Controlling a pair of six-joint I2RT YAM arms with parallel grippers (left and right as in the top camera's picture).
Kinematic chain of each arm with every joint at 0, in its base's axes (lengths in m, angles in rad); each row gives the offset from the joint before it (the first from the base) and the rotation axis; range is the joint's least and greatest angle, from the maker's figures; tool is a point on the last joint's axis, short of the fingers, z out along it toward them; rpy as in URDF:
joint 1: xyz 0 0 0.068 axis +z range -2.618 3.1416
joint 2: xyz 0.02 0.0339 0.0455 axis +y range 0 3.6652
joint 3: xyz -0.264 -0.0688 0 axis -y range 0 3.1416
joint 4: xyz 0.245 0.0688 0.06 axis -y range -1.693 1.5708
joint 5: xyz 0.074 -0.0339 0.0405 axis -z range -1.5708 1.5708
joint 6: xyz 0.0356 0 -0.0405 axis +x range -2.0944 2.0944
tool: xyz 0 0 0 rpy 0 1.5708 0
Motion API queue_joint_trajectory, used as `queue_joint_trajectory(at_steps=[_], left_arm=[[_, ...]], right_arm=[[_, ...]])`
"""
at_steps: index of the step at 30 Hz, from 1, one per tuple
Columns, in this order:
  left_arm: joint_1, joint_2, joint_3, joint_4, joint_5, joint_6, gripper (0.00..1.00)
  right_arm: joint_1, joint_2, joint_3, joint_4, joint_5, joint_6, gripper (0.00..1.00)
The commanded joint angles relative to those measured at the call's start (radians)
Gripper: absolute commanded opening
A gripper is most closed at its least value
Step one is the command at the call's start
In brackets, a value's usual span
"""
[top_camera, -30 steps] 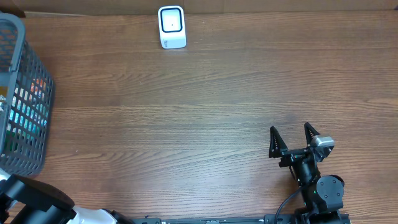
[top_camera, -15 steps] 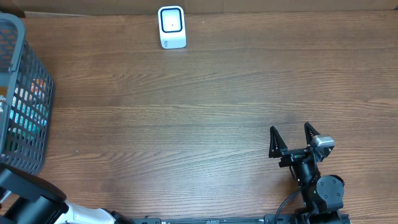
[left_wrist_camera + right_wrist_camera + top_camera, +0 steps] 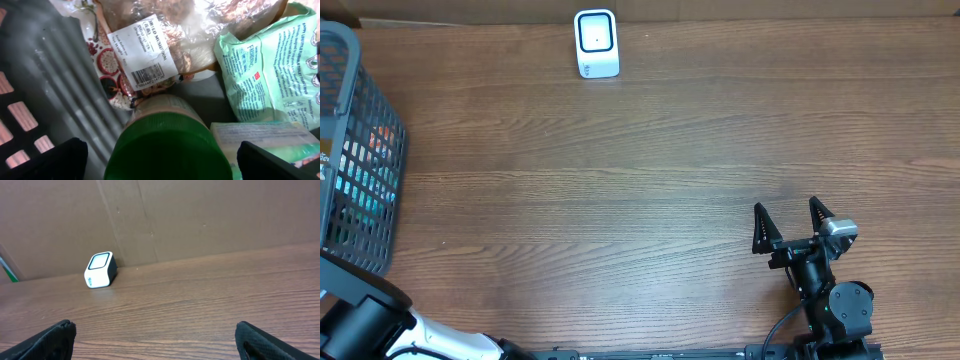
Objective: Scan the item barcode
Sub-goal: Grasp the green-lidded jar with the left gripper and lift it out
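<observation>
Jar with the green lid: where from the hand?
— Directly beneath the left gripper, lid facing it, between its wide-apart fingers, in the basket.
— And the right gripper?
— Spread too, empty, well apart; the scanner lies ahead of it, to its left.

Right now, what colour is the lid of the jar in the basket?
The lid is dark green; the left wrist view shows it best.

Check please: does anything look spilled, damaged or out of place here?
Nothing stands out. The scanner stands upright on the table. In the basket, the jar and the packets lie jumbled together, but none looks torn or leaking.
</observation>
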Motion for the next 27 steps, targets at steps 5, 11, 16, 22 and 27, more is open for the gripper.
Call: queue_joint_trajectory(at_steps=[5, 11, 16, 22, 27], left_arm=[[-0.002, 0.061, -0.01, -0.003, 0.04, 0.019, 0.9], [-0.002, 0.064, -0.005, -0.003, 0.056, 0.018, 0.57], [-0.002, 0.064, 0.022, -0.035, 0.063, 0.01, 0.44], [-0.002, 0.063, 0.151, -0.138, 0.137, 0.002, 0.34], [-0.003, 0.063, 0.359, -0.261, 0.222, -0.027, 0.33]], right_arm=[[-0.002, -0.009, -0.01, 0.006, 0.005, -0.007, 1.0], [-0.002, -0.009, -0.01, 0.006, 0.005, -0.007, 1.0], [-0.002, -0.009, -0.01, 0.006, 0.005, -0.007, 1.0], [-0.002, -0.009, -0.01, 0.006, 0.005, -0.007, 1.0], [-0.002, -0.009, -0.01, 0.006, 0.005, -0.007, 1.0]])
